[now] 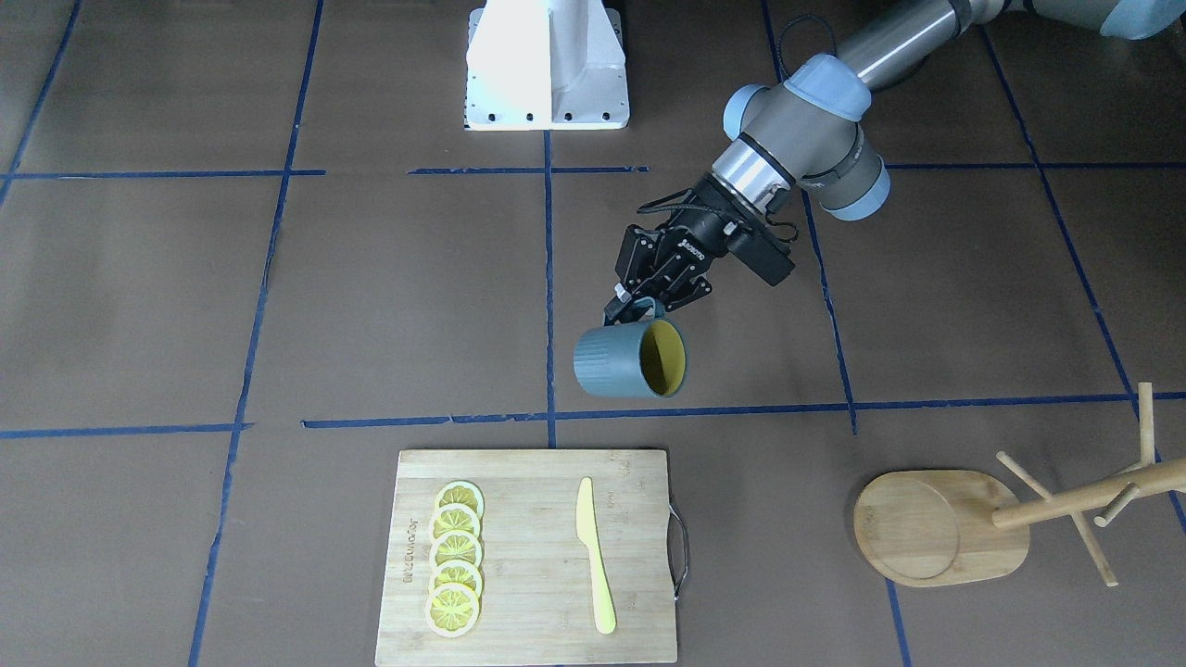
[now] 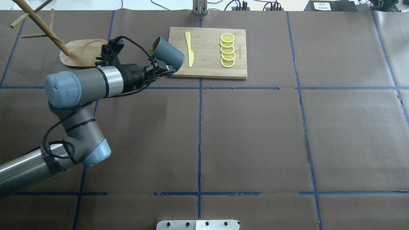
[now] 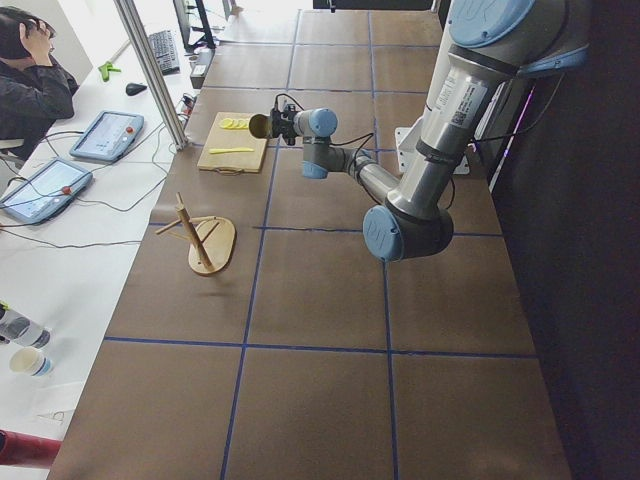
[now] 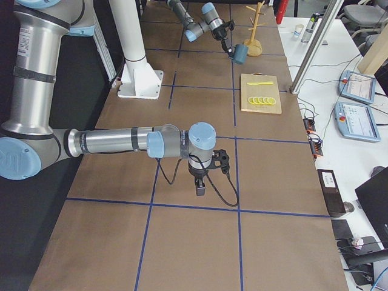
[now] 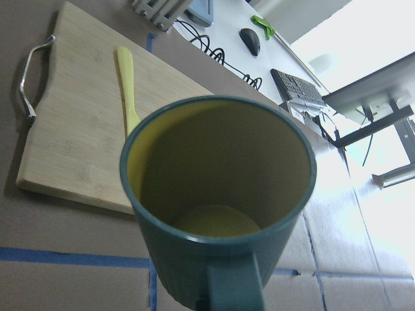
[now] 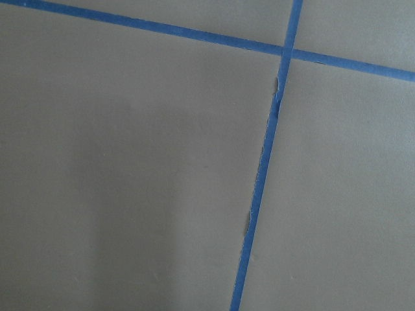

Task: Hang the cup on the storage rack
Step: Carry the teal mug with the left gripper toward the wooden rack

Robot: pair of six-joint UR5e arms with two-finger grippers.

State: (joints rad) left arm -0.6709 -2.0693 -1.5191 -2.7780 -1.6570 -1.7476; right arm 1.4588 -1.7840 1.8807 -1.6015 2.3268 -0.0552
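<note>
The dark blue-grey ribbed cup [image 1: 619, 363] with a yellow inside hangs in the air on its side, above the table between the robot and the cutting board. My left gripper [image 1: 641, 309] is shut on its small handle. The cup also shows in the overhead view [image 2: 169, 55], and its open mouth fills the left wrist view [image 5: 220, 188]. The bamboo storage rack [image 1: 936, 528] stands at the table's far edge on my left, its pegs bare; in the overhead view [image 2: 81, 52] it is behind my left wrist. My right gripper [image 4: 200, 189] shows only in the exterior right view, low over the table; it is open.
A wooden cutting board [image 1: 528, 593] with a metal handle lies beyond the cup, holding several lemon slices [image 1: 456, 558] and a yellow plastic knife [image 1: 593, 554]. Blue tape lines cross the brown table cover. An operator's desk with tablets runs along the far side.
</note>
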